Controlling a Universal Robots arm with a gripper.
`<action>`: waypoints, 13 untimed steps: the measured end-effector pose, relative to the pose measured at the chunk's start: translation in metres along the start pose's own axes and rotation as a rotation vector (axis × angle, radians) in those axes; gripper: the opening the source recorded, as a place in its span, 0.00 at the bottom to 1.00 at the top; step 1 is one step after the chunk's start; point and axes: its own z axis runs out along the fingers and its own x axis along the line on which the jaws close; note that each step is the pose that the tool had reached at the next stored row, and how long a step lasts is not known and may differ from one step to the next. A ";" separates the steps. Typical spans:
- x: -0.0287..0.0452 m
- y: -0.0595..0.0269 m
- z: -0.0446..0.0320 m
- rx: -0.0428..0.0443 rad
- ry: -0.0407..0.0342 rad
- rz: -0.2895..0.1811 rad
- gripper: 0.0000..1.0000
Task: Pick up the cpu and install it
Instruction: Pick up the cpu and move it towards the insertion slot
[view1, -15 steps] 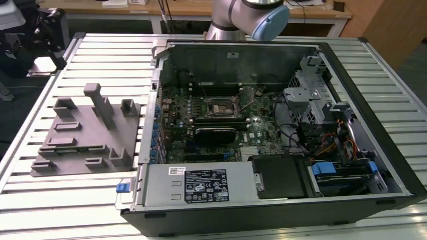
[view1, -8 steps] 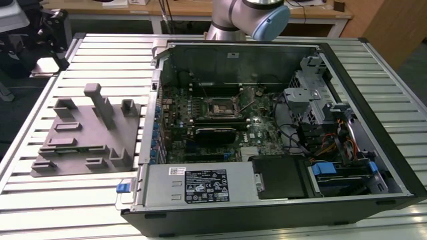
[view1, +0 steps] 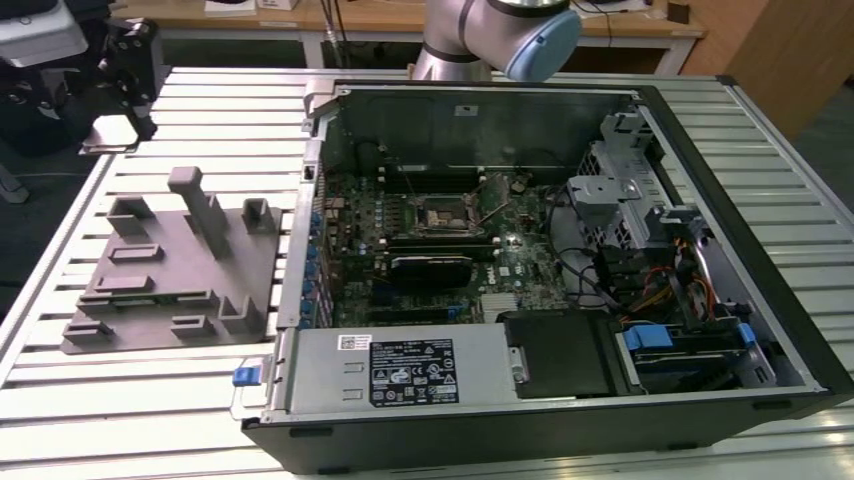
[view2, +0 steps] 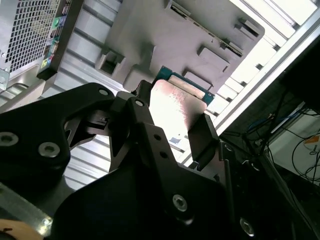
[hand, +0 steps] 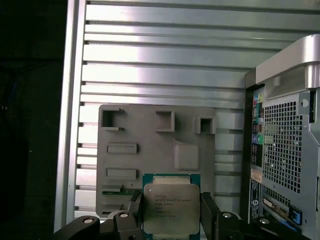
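The cpu (hand: 169, 206) is a thin square chip with a pale metal top and a green rim. My gripper (hand: 170, 212) is shut on it, one dark finger (hand: 134, 204) on each side. In the second wrist view the cpu (view2: 176, 102) shines between the same fingers (view2: 202, 136). It hangs in the air over the grey fixture block (hand: 150, 140), well above the table. In the exterior view the dark metal-framed socket (view1: 441, 212) sits on the motherboard inside the open computer case (view1: 747, 330).
The fixture block (view1: 167, 270) with its upright posts lies on the slatted aluminium table (view1: 200, 400), on the exterior view's left of the case. The arm's base (view1: 494, 30) stands behind the case. The case's perforated back panel (hand: 285, 150) is close to the gripper.
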 end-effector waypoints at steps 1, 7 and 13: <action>-0.0020 -0.0001 0.0000 0.0000 0.0000 0.000 0.54; -0.0147 -0.0004 -0.0001 -0.0001 0.0000 0.000 0.54; -0.0273 -0.0008 -0.0001 0.0000 -0.0001 0.000 0.54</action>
